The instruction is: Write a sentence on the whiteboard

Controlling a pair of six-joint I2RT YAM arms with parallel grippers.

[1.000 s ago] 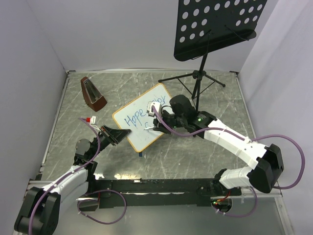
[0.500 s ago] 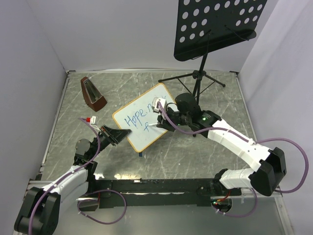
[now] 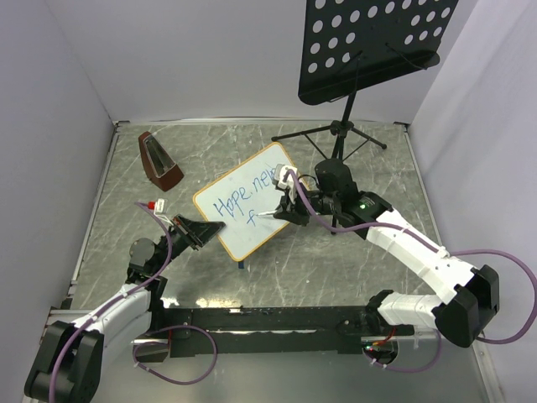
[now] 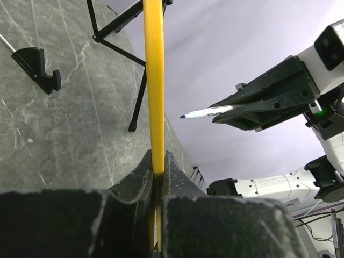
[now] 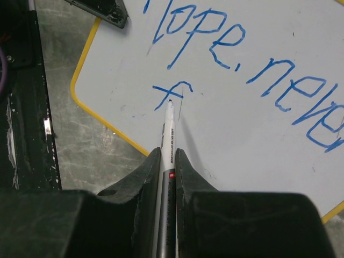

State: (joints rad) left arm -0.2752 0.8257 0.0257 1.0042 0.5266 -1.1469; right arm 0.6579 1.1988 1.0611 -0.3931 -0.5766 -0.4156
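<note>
The whiteboard [image 3: 241, 238] stands tilted on the table, and my left gripper [image 3: 200, 234] is shut on its lower-left frame edge. In the left wrist view that yellow frame edge [image 4: 154, 80] runs up from between the closed jaws of the left gripper [image 4: 157, 161]. The sentence [image 5: 236, 59] reads "Hope. neve" in blue, with an "f" [image 5: 172, 91] starting a second line. My right gripper [image 5: 167, 156] is shut on a white marker [image 5: 168, 137]. Its tip sits just off the board, beside the "f". From above, the right gripper [image 3: 284, 211] hangs over the board's right half.
A black perforated music-stand plate [image 3: 369, 42] on a tripod [image 3: 337, 134] stands behind the board. A brown metronome [image 3: 159, 161] sits at the back left. A small red-and-white piece [image 3: 153, 206] sits on my left wrist. Walls close in both sides.
My right gripper has moved right with the marker, uncovering more of "neve" and the "f" below "Hope". The left gripper and the board have stayed put.
</note>
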